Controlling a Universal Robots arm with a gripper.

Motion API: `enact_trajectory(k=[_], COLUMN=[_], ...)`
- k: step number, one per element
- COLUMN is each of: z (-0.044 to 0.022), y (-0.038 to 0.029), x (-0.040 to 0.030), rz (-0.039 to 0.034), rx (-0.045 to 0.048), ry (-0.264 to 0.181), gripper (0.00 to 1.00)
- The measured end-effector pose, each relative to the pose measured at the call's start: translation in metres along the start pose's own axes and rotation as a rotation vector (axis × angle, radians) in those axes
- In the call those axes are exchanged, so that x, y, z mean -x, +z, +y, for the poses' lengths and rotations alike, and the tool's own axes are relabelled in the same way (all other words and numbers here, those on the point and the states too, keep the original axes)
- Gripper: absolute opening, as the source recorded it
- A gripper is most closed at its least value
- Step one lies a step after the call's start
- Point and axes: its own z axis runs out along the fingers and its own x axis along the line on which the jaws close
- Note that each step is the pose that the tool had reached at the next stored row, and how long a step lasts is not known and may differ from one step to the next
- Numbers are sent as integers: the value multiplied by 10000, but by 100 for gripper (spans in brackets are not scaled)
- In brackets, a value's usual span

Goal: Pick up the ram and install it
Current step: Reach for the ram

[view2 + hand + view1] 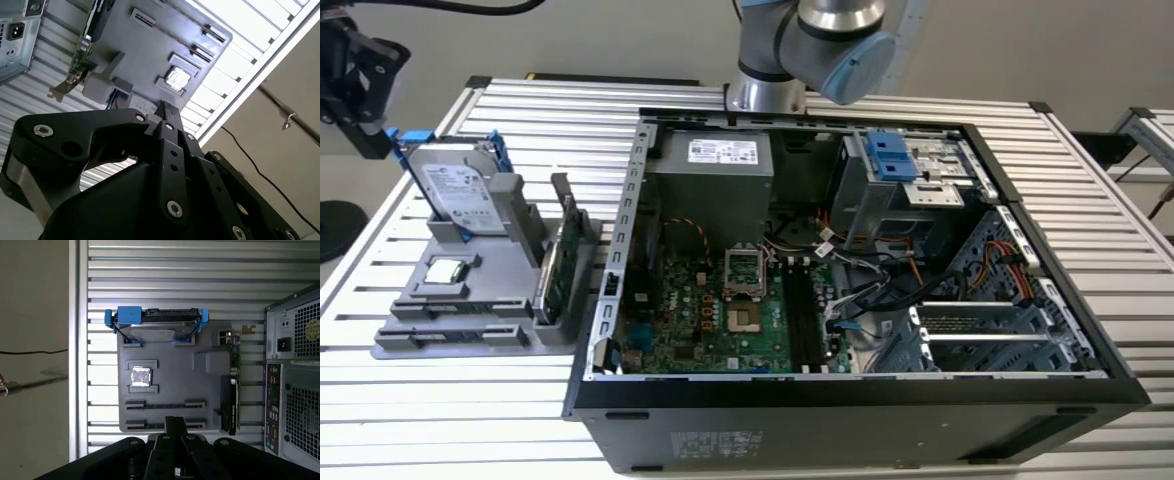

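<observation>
A table [454, 420] of ribbed aluminium slats lies under everything we see. Above it hangs the gripper [175, 421], its fingers [170, 427] drawn together with nothing between them. In the first wrist view we look down past its tip onto a grey holder [200, 370], which sits near the table's edge on the exterior view's left.

The ram [165, 404] stands on edge in one of the holder's two long slots, a thin dark strip between two clips. The gripper is well above it and apart from it, and its tip shows over the neighbouring slot at the holder's rim.

Farther along the holder we find a small square processor chip [140, 376]. Beyond that, a hard drive [157, 330] in a blue bracket stands upright at the far rim. A larger green card [232, 365] with a metal bracket stands along the holder's side nearest the computer case [854, 395]. The case lies open in the table's middle with its motherboard [707, 320] showing. The arm's base [814, 30] rises at the table's edge behind it.
</observation>
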Motion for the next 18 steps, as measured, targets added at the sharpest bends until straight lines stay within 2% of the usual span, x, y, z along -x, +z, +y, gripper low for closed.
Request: enact_trajectory(k=[18], z=[-85], y=[-5], x=[-35], rz=[7], rx=[3], ry=[-146], gripper=[0])
